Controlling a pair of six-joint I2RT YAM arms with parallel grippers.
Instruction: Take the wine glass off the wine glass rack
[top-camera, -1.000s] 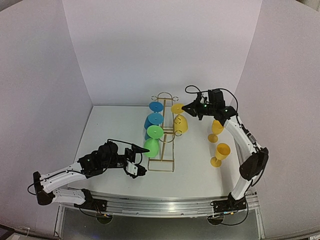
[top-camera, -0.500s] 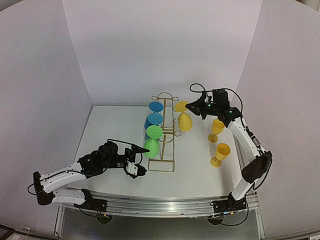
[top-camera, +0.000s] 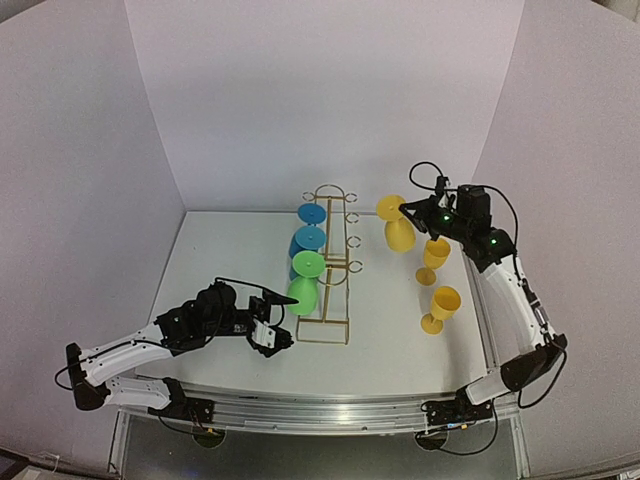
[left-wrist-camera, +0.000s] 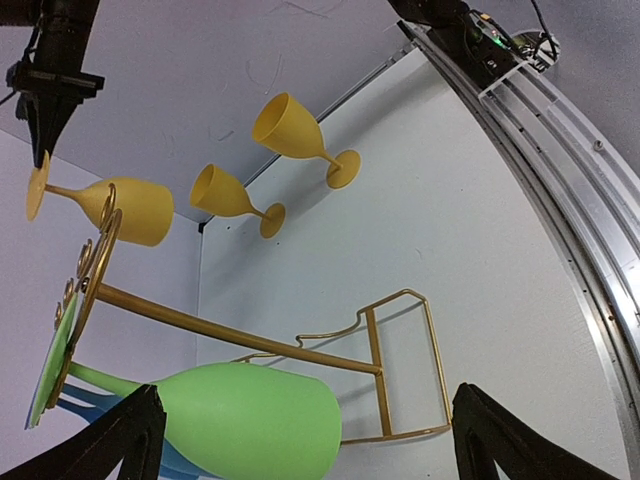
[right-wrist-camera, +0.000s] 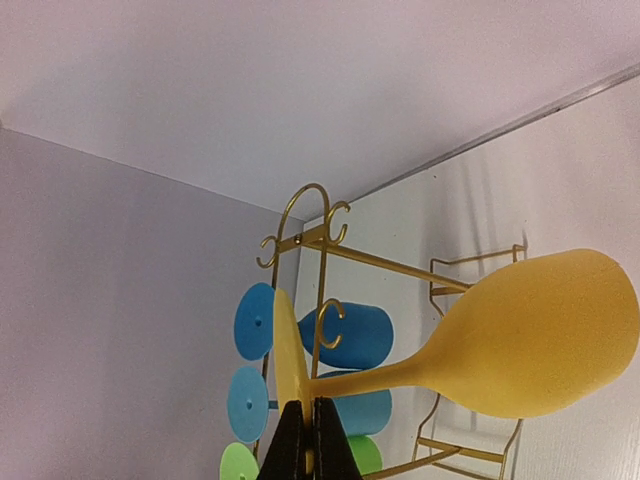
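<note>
Held right of thin gold wire rack (top-camera: 338, 264): yellow plastic wine glass (top-camera: 399, 235), bowl down, foot pinched in right gripper (top-camera: 404, 208); left gripper (top-camera: 284, 320) spread.

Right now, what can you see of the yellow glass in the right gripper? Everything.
The yellow wine glass is opaque and looks like plastic, with a rounded bowl, a thin stem and a flat disc foot. The right gripper is shut on the foot's edge, and nothing else touches the glass. It is clear of the wine glass rack, to the rack's right, held in the air and apparently inverted, bowl below foot.
</note>
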